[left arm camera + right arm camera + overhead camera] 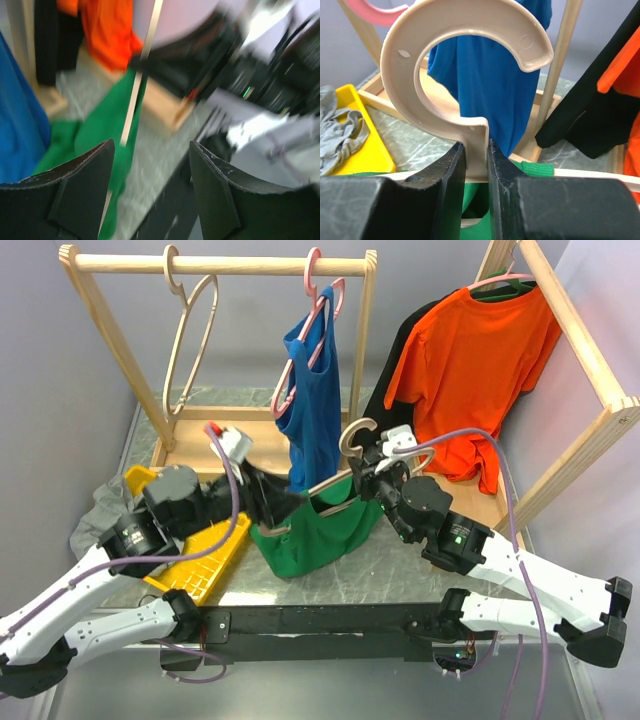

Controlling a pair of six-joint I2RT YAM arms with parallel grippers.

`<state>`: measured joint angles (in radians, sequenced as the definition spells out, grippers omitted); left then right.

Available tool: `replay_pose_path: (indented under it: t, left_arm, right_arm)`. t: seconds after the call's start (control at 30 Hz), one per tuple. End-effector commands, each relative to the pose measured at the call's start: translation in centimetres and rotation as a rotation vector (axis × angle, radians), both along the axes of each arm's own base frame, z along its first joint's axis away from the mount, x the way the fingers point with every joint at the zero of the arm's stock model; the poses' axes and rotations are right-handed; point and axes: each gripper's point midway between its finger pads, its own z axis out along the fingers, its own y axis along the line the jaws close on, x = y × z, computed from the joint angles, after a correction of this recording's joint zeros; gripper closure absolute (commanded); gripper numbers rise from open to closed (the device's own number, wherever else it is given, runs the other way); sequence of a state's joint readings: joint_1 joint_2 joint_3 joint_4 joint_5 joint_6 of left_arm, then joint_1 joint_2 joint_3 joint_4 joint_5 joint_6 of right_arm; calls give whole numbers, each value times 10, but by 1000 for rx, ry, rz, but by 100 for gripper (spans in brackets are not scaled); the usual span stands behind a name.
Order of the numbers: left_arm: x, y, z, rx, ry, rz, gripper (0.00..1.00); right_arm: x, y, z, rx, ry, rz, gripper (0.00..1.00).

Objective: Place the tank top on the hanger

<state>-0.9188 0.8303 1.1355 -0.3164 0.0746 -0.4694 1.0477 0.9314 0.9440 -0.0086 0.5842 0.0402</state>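
The tank top (310,535) hangs from the hanger (397,65) over the middle of the desk (400,560), with the left tool (152,145) left of it and the right tool (476,150) at the hanger's neck. A tray (215,560) lies by the left edge, a garment (95,515) at its left. A back rack (270,262) stands along the far edge, a side rack (575,340) along the right edge.

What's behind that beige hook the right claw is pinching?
Behind the hook of the hanger hangs the blue tank top, with a wooden rack post to its right and a pink hanger at upper left. The hook itself and the right gripper cover parts of that top.
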Motion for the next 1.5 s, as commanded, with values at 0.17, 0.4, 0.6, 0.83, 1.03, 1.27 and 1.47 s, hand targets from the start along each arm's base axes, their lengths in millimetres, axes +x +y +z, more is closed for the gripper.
replay_pose_path:
  t: [0.17,0.4,0.6,0.83,1.03,1.27,1.47]
  left_arm:
    - [-33,18,-68,88,76,-86,33]
    - [-32,14,-95,161,116,-105,30]
    - [-25,8,-113,232,147,-98,38]
    - [-22,7,-125,288,174,-100,47]
    - [-26,4,-136,309,203,-122,49]
    - [-26,2,-142,309,216,-130,60]
    - [-29,0,-156,325,247,-146,63]
  right_arm:
    - [-19,10,-5,116,-14,127,100]
    - [-22,15,-19,87,14,158,100]
    - [-24,21,-26,80,27,183,100]
    - [-24,21,-31,73,39,178,100]
    - [-20,22,-36,62,48,161,100]
    - [-17,23,-42,52,65,146,100]
    - [-16,26,-45,51,71,145,100]
